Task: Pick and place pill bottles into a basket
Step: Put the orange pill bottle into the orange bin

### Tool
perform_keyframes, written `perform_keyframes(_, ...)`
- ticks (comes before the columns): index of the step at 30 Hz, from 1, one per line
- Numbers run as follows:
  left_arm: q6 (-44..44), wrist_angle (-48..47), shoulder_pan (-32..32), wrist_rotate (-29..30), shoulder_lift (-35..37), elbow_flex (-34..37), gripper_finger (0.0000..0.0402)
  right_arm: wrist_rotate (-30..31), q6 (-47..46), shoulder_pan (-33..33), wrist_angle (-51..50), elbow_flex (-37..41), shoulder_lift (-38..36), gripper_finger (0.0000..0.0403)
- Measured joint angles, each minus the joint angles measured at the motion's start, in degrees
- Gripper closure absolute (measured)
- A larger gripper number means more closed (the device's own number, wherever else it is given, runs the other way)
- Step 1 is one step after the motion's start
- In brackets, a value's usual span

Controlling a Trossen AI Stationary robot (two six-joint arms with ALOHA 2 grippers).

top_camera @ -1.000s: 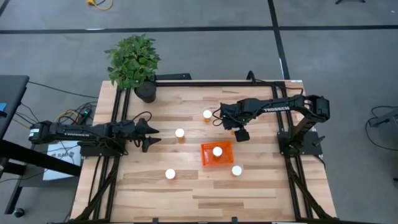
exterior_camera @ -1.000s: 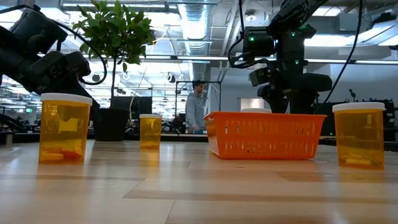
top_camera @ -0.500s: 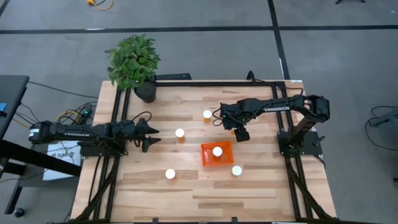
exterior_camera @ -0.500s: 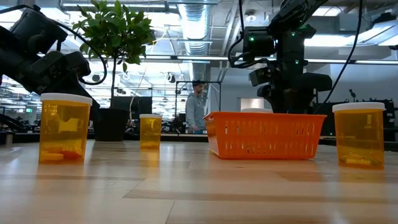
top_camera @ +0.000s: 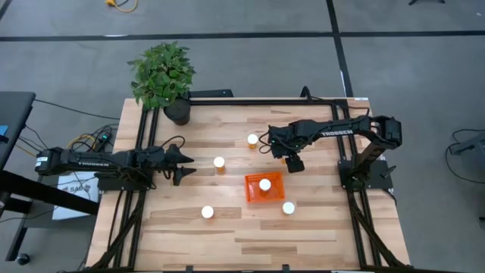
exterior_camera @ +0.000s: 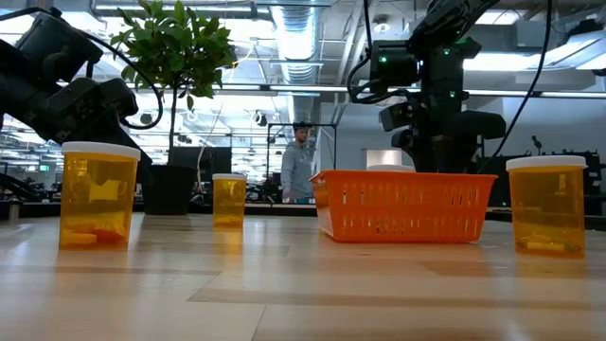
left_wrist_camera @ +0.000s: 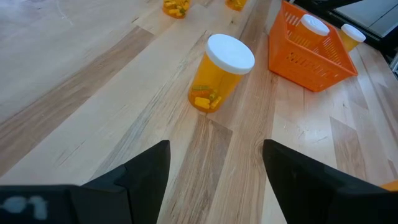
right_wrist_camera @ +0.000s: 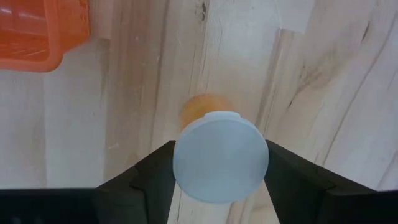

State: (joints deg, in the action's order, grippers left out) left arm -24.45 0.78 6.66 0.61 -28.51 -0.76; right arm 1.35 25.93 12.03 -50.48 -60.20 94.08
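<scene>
The orange basket [top_camera: 264, 189] sits right of the table's middle with one white-capped pill bottle [top_camera: 264, 184] standing inside. Several more pill bottles stand upright on the wood: [top_camera: 252, 139], [top_camera: 219, 162], [top_camera: 207, 212], [top_camera: 289, 207]. My right gripper [top_camera: 291, 161] points down just beyond the basket's far right corner, shut on another pill bottle [right_wrist_camera: 221, 155]. My left gripper [left_wrist_camera: 214, 171] rests open at the table's left edge, nothing between its fingers, with a bottle [left_wrist_camera: 219, 73] a little way ahead of it. My right gripper pinches the bottle's round white cap [right_wrist_camera: 186, 163] between its two fingers, one on each side of the cap. The fingers come from above, pointing down. The bottle stays upright beneath them, its orange body [right_wrist_camera: 200, 107] just showing past the cap; whether its base is on the table I cannot tell.
A potted plant in a black pot [top_camera: 176, 112] stands at the far left corner. Black frame rails [top_camera: 132, 205] run along the left and right table edges. Bare wood lies along the near side. A person [exterior_camera: 299, 163] stands in the room far behind the table.
My right gripper has closed in on the bottle's cap without shifting its place. Everything else has kept still.
</scene>
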Motion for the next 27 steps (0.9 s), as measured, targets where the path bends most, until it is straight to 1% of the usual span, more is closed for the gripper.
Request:
perform_keyframes(3,0.0,0.0,0.0,0.0,0.0,0.0,0.0156,0.0,0.0,0.0,0.0,0.0,0.0,0.0205)
perform_keyframes(8,0.0,0.0,0.0,0.0,0.0,0.0,0.0156,0.0,0.0,0.0,-0.3,0.0,-0.3,0.0176)
perform_keyframes(10,0.0,0.0,0.0,0.0,0.0,0.0,0.0156,0.0,0.0,0.0,-0.4,-0.1,-0.5,0.0174)
perform_keyframes(16,0.0,0.0,0.0,0.0,0.0,0.0,0.0156,0.0,0.0,0.0,-2.8,-2.1,-0.5,0.0205)
perform_keyframes(18,0.0,0.0,0.0,0.0,0.0,0.0,0.0156,0.0,0.0,0.0,-3.4,-2.7,-0.5,0.0208)
perform_keyframes(20,0.0,0.0,0.0,0.0,0.0,0.0,0.0156,0.0,0.0,0.0,-3.9,-3.2,-0.5,0.0203)
perform_keyframes(24,0.0,0.0,0.0,0.0,0.0,0.0,0.0156,0.0,0.0,-0.6,-5.3,-4.2,-0.5,0.0178)
perform_keyframes(27,0.0,0.0,0.0,0.0,0.0,0.0,0.0156,-0.1,0.0,-1.2,-6.6,-5.2,-0.5,0.0177)
